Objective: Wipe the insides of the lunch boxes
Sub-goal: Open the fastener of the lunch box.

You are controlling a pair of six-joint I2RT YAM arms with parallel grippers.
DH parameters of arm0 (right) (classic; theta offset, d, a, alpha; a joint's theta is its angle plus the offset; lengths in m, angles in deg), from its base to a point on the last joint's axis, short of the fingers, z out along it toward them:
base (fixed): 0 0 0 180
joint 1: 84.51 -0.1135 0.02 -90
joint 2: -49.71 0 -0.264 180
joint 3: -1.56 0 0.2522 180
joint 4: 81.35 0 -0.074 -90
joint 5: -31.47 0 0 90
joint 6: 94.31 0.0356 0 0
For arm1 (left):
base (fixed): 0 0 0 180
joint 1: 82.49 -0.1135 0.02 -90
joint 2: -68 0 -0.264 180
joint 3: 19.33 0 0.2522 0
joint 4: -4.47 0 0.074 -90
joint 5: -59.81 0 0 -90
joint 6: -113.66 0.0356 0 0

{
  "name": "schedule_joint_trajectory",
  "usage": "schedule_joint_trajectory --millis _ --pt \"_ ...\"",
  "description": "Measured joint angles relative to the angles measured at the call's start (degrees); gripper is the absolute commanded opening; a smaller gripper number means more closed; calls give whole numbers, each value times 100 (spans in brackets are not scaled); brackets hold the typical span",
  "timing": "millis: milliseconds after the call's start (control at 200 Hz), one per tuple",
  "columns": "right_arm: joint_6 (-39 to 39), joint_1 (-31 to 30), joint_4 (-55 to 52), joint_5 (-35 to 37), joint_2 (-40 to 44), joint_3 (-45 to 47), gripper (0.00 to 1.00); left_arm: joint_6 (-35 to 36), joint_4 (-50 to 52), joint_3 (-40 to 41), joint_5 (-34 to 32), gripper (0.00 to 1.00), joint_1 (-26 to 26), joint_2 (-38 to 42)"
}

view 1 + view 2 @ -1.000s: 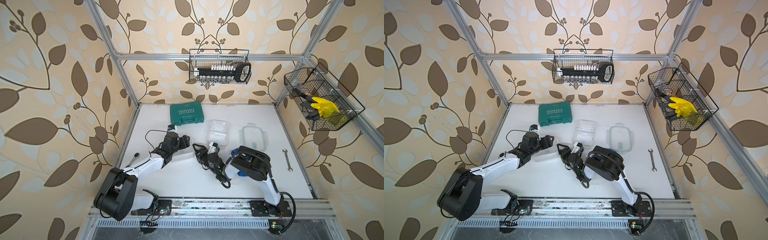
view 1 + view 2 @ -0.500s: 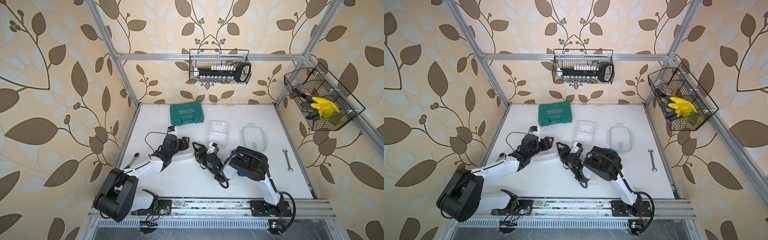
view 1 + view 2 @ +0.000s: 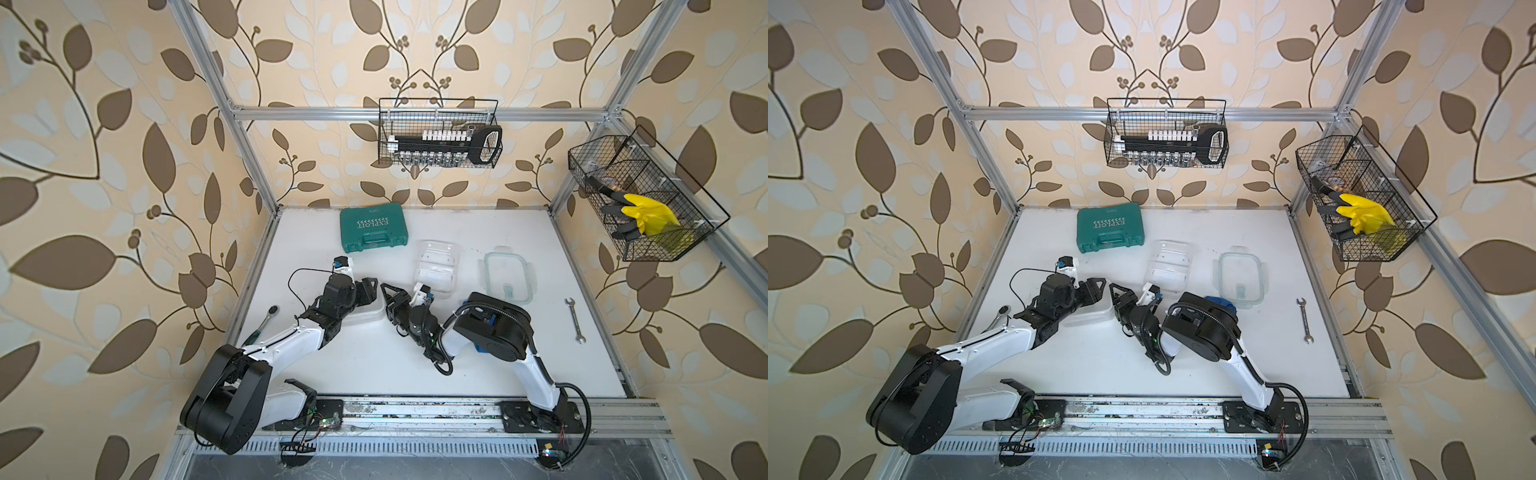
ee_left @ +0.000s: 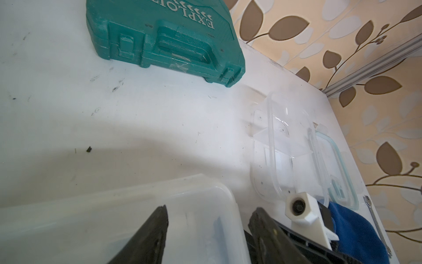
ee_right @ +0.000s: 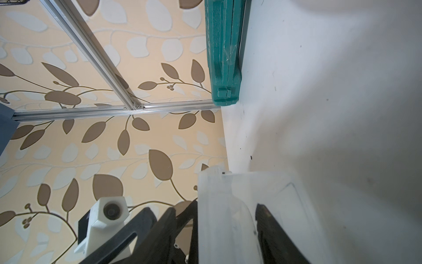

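A milky-clear lunch box lies on the white table between my two grippers. My left gripper is open. In the left wrist view its jaws straddle the box's end wall, one finger over the inside and one outside. My right gripper faces it from the other side. Its jaws straddle the same box's wall, with the fingers close against it. A second clear lunch box stands behind, and a green-rimmed lid lies to its right.
A blue cloth lies under my right arm's elbow. The teal tool case sits at the back. A wrench lies at the right and a ratchet at the left edge. Wire baskets hang on the walls.
Both pairs of jaws have narrowed a little around the milky box's end. The arms have barely shifted.
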Motion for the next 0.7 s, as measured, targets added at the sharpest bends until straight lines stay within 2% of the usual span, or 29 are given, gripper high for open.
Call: schedule_joint_trajectory --millis 150,335,400,560,700 --pt "72 -105 -20 227 -76 -79 48 -4 -13 35 -11 63 0 26" --pt "197 -251 2 450 -282 -319 32 -4 -72 76 -39 62 0 44" --pt "247 -304 -4 501 -289 -367 31 -20 -83 129 -85 58 0 107" --pt "258 -378 0 584 -293 -367 27 -52 -55 243 -153 57 37 254" --pt "258 -400 9 632 -293 -358 15 -197 11 243 -227 53 48 289"
